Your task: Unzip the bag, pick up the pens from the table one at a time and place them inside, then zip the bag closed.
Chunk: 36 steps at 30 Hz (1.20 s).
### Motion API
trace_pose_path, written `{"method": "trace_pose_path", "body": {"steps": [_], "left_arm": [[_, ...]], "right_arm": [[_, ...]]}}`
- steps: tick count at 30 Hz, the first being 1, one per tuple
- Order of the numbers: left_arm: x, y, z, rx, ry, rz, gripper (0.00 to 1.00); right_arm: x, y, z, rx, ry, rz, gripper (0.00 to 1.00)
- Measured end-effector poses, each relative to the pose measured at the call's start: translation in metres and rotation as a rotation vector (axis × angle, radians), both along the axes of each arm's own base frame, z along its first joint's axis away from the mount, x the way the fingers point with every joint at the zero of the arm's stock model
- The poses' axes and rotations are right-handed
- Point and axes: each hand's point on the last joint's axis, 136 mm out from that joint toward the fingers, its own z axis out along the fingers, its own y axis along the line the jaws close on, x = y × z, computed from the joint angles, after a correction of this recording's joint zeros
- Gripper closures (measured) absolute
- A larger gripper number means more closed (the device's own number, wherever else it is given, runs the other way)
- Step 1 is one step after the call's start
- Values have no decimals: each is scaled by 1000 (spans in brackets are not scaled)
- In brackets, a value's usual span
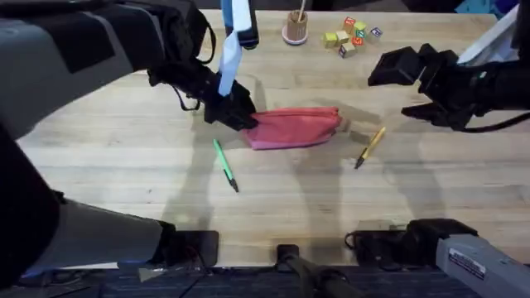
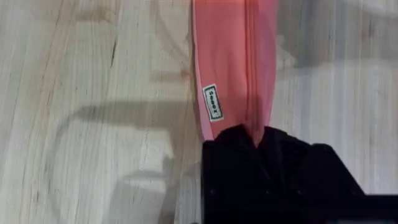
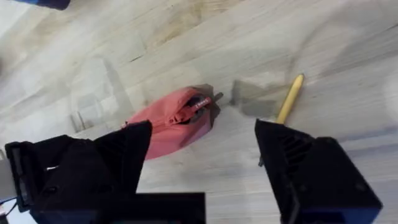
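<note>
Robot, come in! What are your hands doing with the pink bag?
Left gripper shut on the bag end. Right gripper open, off the bag. Bag zipped; green pen and yellow pen on the table.

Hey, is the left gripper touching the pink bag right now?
Touching. In the left wrist view the left gripper is closed on the end of the bag, with fabric pinched between its jaws; the overhead view agrees.

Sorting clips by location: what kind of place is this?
Probably a robot test bench: a plank table with a bag, toy blocks and a wooden cup.
</note>
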Motion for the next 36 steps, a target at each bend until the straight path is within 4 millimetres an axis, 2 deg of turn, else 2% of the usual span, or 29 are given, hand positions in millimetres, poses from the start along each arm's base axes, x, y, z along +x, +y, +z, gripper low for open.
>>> {"method": "trace_pose_path", "body": {"steps": [14,36], "left_arm": [[1,0,0,-1,-5,0,958],[1,0,0,-1,-5,0,958]], "right_arm": [[-3,0,-2,92,53,-141,4],[1,35,-53,76,227,149,4]]}}
